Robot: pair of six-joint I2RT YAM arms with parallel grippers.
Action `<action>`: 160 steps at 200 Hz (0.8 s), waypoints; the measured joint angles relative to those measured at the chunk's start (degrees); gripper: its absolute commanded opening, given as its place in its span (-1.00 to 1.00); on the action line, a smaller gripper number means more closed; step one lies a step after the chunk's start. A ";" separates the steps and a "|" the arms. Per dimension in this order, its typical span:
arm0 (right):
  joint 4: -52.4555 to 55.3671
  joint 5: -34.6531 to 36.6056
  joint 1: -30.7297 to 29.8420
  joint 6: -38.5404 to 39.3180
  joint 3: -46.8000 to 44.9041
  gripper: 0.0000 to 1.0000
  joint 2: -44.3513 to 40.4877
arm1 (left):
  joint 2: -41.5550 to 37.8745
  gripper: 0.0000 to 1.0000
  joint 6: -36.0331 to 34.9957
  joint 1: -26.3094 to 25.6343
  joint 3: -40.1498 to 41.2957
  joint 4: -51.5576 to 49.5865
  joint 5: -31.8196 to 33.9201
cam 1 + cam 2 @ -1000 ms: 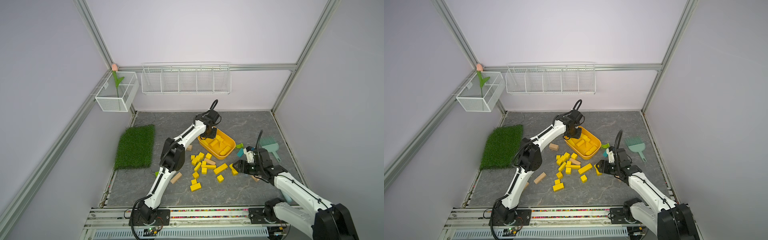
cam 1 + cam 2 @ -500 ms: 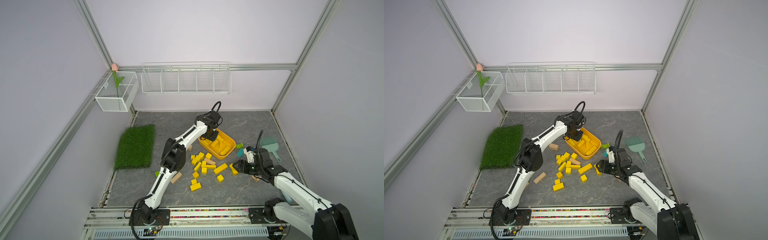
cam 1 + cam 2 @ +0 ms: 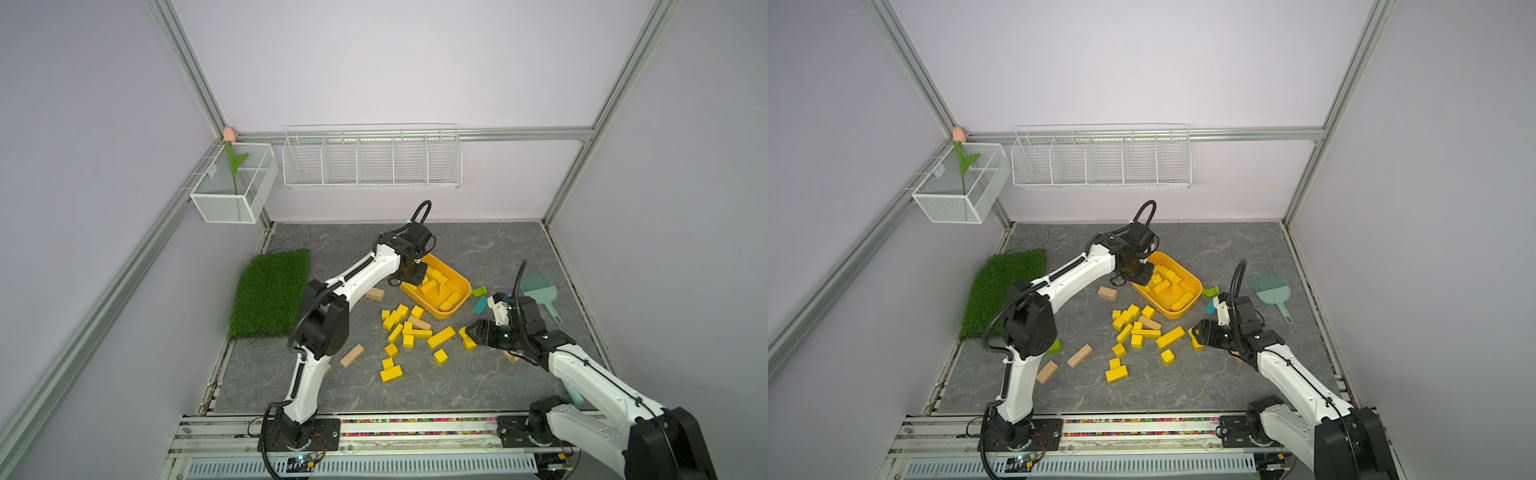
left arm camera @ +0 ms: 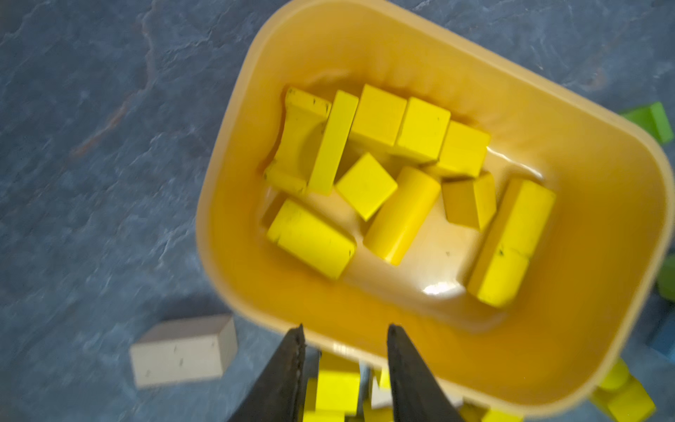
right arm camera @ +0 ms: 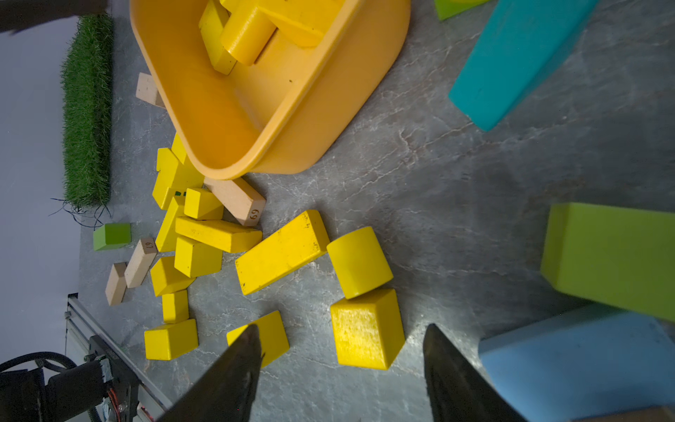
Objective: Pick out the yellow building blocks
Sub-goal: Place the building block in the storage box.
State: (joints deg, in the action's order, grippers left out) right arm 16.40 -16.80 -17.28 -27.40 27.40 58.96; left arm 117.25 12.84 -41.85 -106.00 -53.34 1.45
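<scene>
Several yellow building blocks (image 4: 367, 184) lie inside the yellow-orange tub (image 3: 460, 286) (image 3: 1197, 286) (image 4: 233, 146). More of them lie scattered on the grey floor (image 3: 405, 328) (image 3: 1133, 328) (image 5: 281, 252). My left gripper (image 3: 415, 276) (image 3: 1140, 275) (image 4: 345, 329) hovers over the tub's end rim, open, with nothing between its fingers. My right gripper (image 3: 471, 336) (image 3: 1198, 333) (image 5: 342, 329) is open low over the floor. A yellow cube (image 5: 367, 329) lies just ahead of its fingertips, untouched, with a yellow cylinder (image 5: 359, 261) beyond it.
Tan blocks lie among the yellow ones (image 3: 375, 294) (image 3: 352, 355) (image 5: 235, 199). Teal (image 5: 511, 62), green (image 5: 613, 255) and light blue (image 5: 584, 365) blocks crowd the right gripper's side. A grass mat (image 3: 270, 291) lies at the left, and a teal brush (image 3: 540, 291) at the right.
The left gripper has shifted slightly over the tub's end, still open. The right arm and the blocks have stayed where they were.
</scene>
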 measured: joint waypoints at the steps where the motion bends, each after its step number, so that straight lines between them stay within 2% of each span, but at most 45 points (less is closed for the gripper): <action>1: 0.00 0.00 0.00 0.00 0.00 0.42 0.00 | -0.66 -0.19 0.04 0.00 0.72 0.28 -0.02; 39: 0.00 0.00 0.07 0.00 0.00 0.43 0.04 | -16.39 -0.17 4.57 -0.46 20.31 7.19 -1.75; 62: 0.02 0.02 0.04 -0.02 0.00 0.43 0.17 | -21.92 -0.07 7.74 -1.40 30.97 9.03 -2.40; 96: 0.04 0.26 0.07 -0.07 0.00 0.43 0.11 | -29.29 -0.03 12.41 -3.76 44.22 11.87 -3.28; 126: 0.33 0.94 0.11 -0.39 -0.09 0.49 -2.47 | -35.87 -0.03 16.74 -4.22 52.98 14.99 -4.98; 160: 0.52 1.55 0.26 -0.52 -0.09 0.49 -3.82 | -38.95 0.01 19.52 -4.72 56.74 16.41 -5.38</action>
State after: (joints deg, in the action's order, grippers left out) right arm 16.93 -15.25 -17.02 -27.92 27.31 55.13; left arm 78.30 32.36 -46.57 -49.25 -36.93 -3.92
